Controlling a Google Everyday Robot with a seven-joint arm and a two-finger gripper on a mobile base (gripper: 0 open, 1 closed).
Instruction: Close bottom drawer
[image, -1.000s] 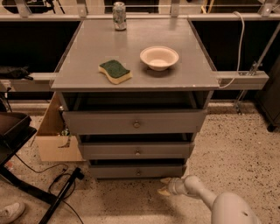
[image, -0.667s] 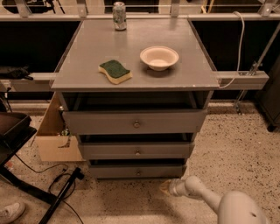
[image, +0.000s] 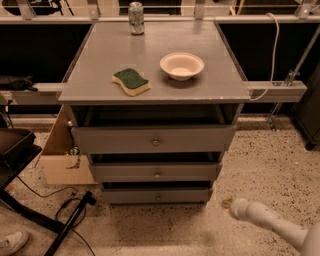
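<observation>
The grey cabinet has three drawer fronts, each with a small round knob. The bottom drawer (image: 157, 195) is the lowest and narrowest-looking front, just above the floor, with a dark gap above it. It sits furthest back of the three; the top drawer (image: 155, 138) sticks out most. My gripper (image: 227, 203) is at the end of the white arm (image: 270, 222) at the lower right. It hangs low above the floor, to the right of the bottom drawer's right end and apart from it.
On the cabinet top (image: 100, 60) lie a green and yellow sponge (image: 131, 81), a white bowl (image: 181, 65) and a can (image: 136, 11). A cardboard box (image: 62, 160) stands at the left, with a black stand (image: 20, 150) and cables (image: 70, 205) on the speckled floor.
My gripper and arm have moved to the right, away from the bottom drawer's front. The drawers look the same as before.
</observation>
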